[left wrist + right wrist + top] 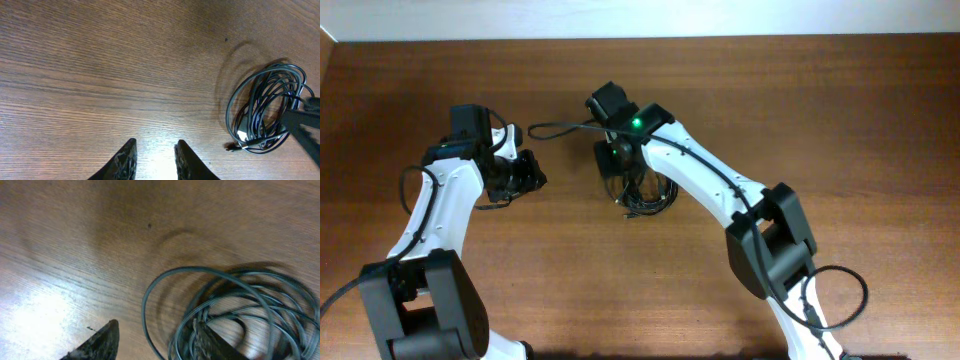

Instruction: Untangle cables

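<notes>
On brown wood-grain table [840, 90], coiled cables [655, 203], left jaws apart and empty, right jaws apart above strands.

One left tool [155, 152], one right tool [155, 340], one cable bundle [645, 203], one table [840, 90].

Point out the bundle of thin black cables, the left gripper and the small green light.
Bundle of thin black cables [260, 114]: left wrist view, coil's middle strands.
Left gripper [155, 146]: left wrist view, between its fingertips.
Small green light [636, 124]: overhead view, its glowing centre.

Warm even light, glare lay on the table [100, 60] left of the cables [265, 110], soft shadows (close view blurred).
</notes>
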`<state>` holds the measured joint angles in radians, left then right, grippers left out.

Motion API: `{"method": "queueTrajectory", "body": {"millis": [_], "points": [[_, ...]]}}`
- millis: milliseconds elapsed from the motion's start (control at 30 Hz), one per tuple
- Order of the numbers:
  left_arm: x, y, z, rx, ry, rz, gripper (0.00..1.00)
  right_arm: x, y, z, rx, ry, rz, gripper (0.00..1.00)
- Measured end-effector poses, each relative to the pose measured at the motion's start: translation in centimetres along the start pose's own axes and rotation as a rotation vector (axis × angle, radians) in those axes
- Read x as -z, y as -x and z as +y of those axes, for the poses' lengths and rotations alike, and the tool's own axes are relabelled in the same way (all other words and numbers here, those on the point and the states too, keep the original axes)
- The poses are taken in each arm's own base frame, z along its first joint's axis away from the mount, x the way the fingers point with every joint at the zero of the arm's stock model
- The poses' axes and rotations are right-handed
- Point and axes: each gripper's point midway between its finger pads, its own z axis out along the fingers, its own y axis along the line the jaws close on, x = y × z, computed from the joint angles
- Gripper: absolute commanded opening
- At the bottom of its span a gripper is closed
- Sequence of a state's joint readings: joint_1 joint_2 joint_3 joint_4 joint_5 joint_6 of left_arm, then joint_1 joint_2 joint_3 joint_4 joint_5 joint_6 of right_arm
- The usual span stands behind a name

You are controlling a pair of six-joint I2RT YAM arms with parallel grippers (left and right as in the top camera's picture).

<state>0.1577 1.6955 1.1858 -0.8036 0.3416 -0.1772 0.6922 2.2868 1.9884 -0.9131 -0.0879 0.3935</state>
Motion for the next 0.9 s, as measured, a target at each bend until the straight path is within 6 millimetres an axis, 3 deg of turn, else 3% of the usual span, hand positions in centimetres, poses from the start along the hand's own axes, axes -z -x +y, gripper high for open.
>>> {"method": "queueTrajectory", "body": {"millis": [67,200,267,433,700,767,833,900], "points": [[0.0,0.0,0.0,0.0,0.0,0.0,0.27,-1.5,-1.3,-0.4,-0.009,-0.006,0.06,0.41],[0.0,0.0,0.0,0.0,0.0,0.0,0.27,-1.1,-4.5,-2.6,-0.056,-0.06,0.205,0.41],[0.0,0.0,0.0,0.0,0.0,0.0,0.28,-1.0,-4.3,-3.4,-0.085,-0.067,0.207,0.42],[0.0,0.0,0.0,0.0,0.0,0.0,0.27,-1.7,-2.7,-3.1,-0.153,-0.045,0.138,0.42],[0.0,0.0,0.0,0.0,0.0,0.0,0.27,-3.3,-3.3,-3.4,-0.201,-0.056,0.157,0.41],[0.0,0.0,0.0,0.0,0.0,0.0,0.27,-4.1,-3.7,-3.6,-0.211,-0.057,0.162,0.17],[0.0,0.0,0.0,0.0,0.0,0.0,0.27,-4.5,-4.2,-3.7,-0.222,-0.053,0.176,0.04],[0.0,0.0,0.0,0.0,0.0,0.0,0.27,-4.4,-4.6,-3.3,-0.237,-0.024,0.204,0.04]]}}
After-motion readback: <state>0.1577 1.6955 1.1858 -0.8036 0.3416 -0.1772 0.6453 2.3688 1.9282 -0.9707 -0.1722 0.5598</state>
